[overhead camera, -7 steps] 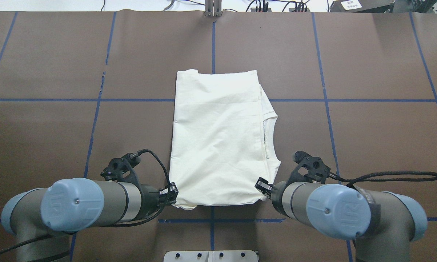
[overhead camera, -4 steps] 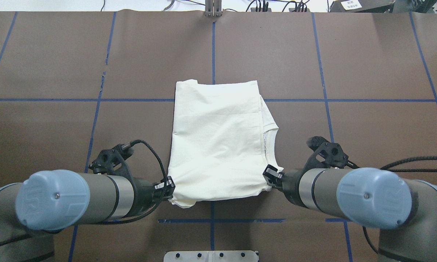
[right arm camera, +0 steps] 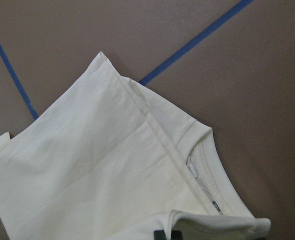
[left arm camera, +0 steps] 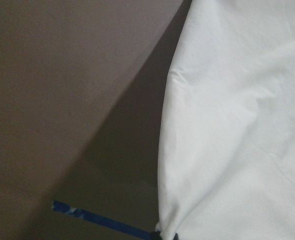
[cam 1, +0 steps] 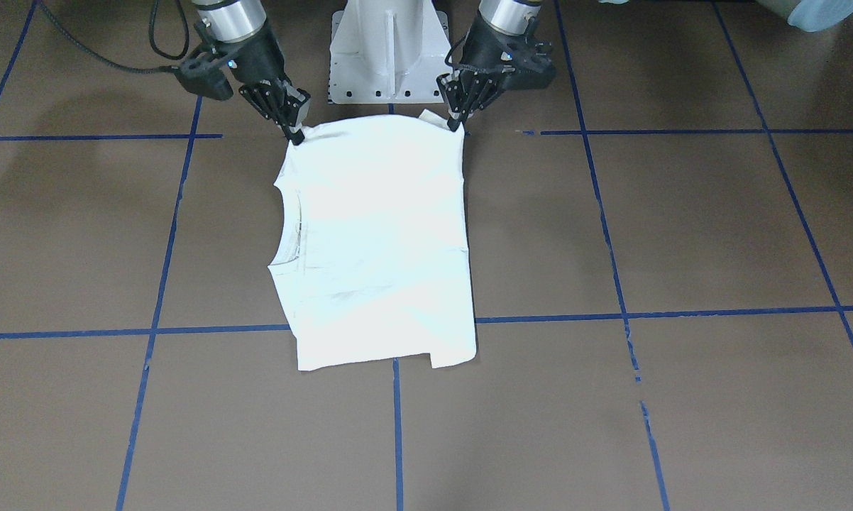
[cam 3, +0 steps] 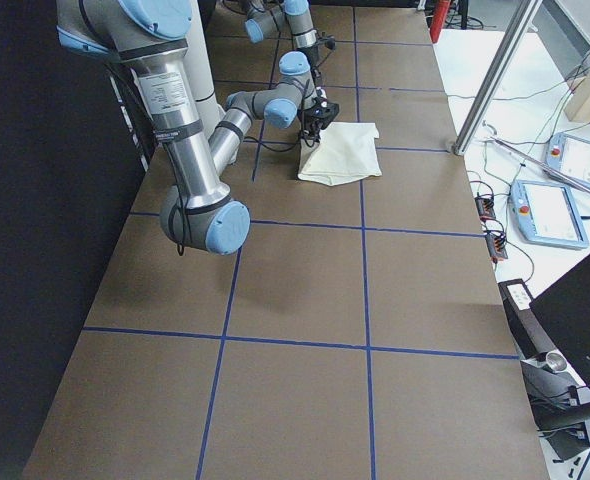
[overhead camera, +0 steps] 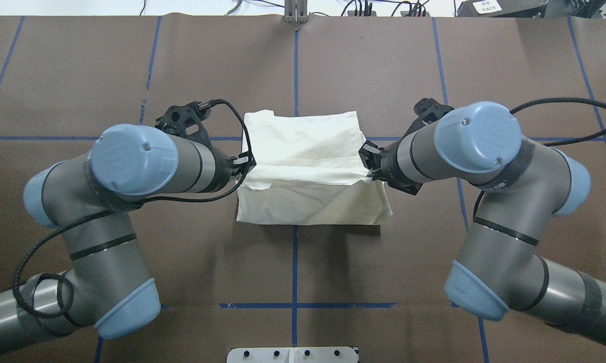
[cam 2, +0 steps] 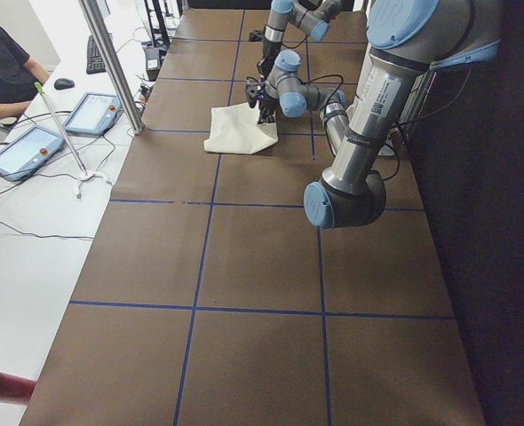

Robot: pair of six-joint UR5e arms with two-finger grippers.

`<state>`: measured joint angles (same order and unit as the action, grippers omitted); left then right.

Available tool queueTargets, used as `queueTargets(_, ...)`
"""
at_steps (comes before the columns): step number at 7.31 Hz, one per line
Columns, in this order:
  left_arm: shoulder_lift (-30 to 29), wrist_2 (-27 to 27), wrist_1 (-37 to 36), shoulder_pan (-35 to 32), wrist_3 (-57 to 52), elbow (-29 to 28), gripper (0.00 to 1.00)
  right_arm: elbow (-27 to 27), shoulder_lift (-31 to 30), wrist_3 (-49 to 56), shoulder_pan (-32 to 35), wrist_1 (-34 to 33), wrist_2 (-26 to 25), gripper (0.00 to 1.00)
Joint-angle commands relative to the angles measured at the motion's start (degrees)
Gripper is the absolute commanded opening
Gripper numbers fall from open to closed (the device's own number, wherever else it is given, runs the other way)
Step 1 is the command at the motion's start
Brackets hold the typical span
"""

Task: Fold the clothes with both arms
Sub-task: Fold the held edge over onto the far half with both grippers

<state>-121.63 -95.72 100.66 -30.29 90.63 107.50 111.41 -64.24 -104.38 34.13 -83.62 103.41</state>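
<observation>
The clothes are one whitish T-shirt (overhead camera: 303, 136) lying plain side up in the middle of the brown table. Its collar (right arm camera: 207, 165) shows on my right side. My left gripper (overhead camera: 245, 164) is shut on the shirt's near left corner. My right gripper (overhead camera: 368, 161) is shut on the near right corner. Between them the raised edge is stretched above the shirt's middle, and cloth (overhead camera: 313, 204) hangs down from it toward me. The front-facing view shows the right gripper (cam 1: 295, 135) and the left gripper (cam 1: 455, 124) pinching those corners. White cloth (left arm camera: 237, 125) fills the right half of the left wrist view.
Blue tape lines (overhead camera: 294, 262) divide the brown table. The white pedestal base (cam 1: 387, 42) stands just behind the shirt on my side. A metal post (cam 2: 111, 62), control tablets (cam 2: 89, 114) and a seated person (cam 2: 4, 71) are beyond the far edge.
Both arms have lifted the shirt's near edge and carried it away from me, over the shirt's middle. The near part of the cloth now hangs from the grippers instead of lying flat.
</observation>
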Motion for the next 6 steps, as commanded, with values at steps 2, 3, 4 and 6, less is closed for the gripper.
queueTargets(2,-3.77,0.36,8.23,-3.45,-5.89,-12.03,0.0,-14.53,8.68,4.09,4.27,0.21,1.45,0.0)
queueTargets(3,-4.22,0.36,8.5,-3.81,-6.16,-13.18,0.0,-16.04,8.78,4.27,5.06,1.52,1.54,0.0)
queueTargets(4,-4.22,0.36,9.98,-3.81,-6.17,-13.63,0.0,-17.36,8.78,4.28,5.33,3.53,1.8,0.0)
queueTargets(6,-4.31,0.45,12.09,-4.07,-6.52,-15.81,0.0,-19.12,9.48,4.54,5.68,3.99,1.89,0.0)
